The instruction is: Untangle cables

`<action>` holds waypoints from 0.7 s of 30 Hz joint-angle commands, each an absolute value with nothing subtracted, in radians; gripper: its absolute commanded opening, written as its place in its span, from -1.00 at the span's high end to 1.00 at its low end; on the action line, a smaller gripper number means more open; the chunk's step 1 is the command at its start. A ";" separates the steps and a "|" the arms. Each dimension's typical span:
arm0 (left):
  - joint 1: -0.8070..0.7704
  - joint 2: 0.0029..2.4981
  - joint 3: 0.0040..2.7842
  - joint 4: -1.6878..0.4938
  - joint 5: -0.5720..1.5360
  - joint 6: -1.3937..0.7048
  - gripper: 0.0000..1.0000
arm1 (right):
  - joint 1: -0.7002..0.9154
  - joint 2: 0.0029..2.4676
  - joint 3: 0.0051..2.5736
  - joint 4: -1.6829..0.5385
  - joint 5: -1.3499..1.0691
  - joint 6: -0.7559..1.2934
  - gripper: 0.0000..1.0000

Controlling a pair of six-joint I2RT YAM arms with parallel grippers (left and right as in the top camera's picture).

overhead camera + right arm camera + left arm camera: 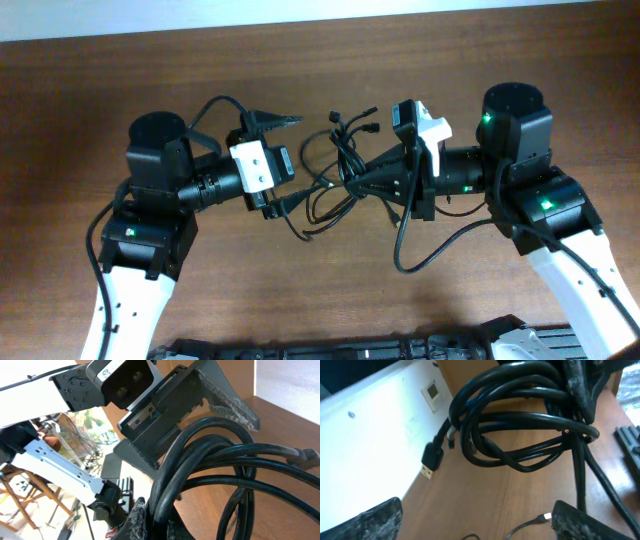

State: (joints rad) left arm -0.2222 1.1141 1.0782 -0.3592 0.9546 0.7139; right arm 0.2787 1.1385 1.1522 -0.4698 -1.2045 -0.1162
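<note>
The cables point(332, 170) are a bunch of black loops with small plug ends, held up in the air between the two arms. My right gripper point(352, 186) is shut on the right side of the bunch, and in its wrist view several strands point(225, 470) run up from between its fingers point(145, 520). My left gripper point(292, 165) stands open just left of the bunch, one finger above it and one below, touching nothing. From the left wrist, the loops point(520, 425) hang ahead of the open fingers point(375, 520), and a USB plug point(431, 457) dangles at the left.
The wooden table point(320, 290) spreads all round. A thick black arm wire point(440, 250) curls below the right arm. A black rail point(350, 350) lies along the front edge. A white wall point(380, 425) borders the table's far side.
</note>
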 commanded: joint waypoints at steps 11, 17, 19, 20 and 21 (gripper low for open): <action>-0.220 1.102 1.079 -0.270 1.011 0.785 -0.47 | 0.332 1.198 1.161 -0.464 -1.351 -0.131 0.92; -0.220 1.102 1.079 -0.271 1.084 0.784 0.01 | 0.360 1.198 1.161 -0.469 -1.335 -0.142 0.92; -0.220 1.102 1.079 -0.271 1.085 0.783 0.56 | 0.360 1.198 1.161 -0.476 -1.335 -0.142 0.92; -0.220 1.102 1.079 -0.273 1.085 0.784 0.67 | 0.360 1.198 1.161 -0.477 -1.335 -0.142 0.92; -0.220 1.102 1.079 -0.278 1.089 0.783 0.80 | 0.360 1.198 1.161 -0.484 -1.335 -0.142 0.92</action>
State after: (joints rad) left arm -0.2222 1.1141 1.0782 -0.2726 1.0702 0.7826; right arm 0.3553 1.1999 1.1522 -0.4759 -1.3075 -0.1318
